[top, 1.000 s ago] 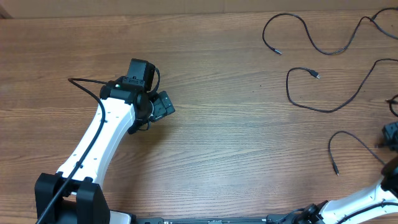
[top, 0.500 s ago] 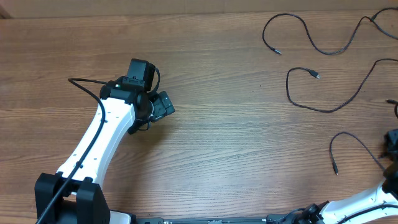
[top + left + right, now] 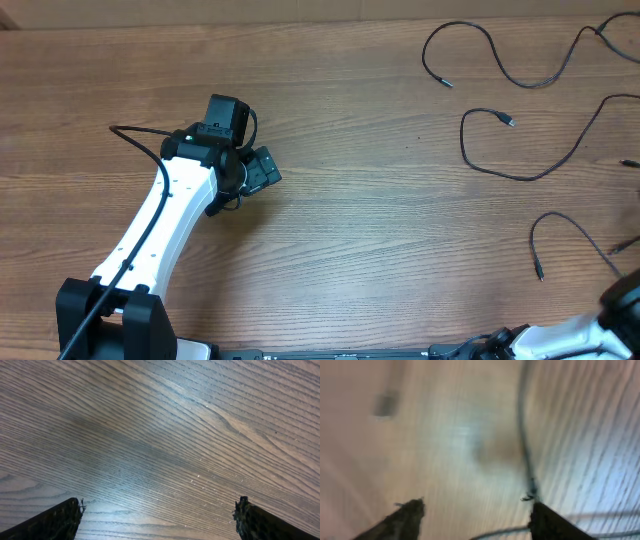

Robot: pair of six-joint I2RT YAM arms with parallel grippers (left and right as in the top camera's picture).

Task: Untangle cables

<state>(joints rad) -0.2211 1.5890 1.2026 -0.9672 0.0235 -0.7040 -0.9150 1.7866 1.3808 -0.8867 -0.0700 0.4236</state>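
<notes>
Three cables (image 3: 520, 178) lie spread on the bench's (image 3: 380, 240) right side, w/ no crossings in view. We reckon untangling's nearly done. Right gripper (image 3: 475, 508) released, empty; left gripper (image 3: 159, 505) agape, idle. Next: check off-frame ends

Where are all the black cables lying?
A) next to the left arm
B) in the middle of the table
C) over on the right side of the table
C: the cables all lie spread over the right part of the table.
</notes>
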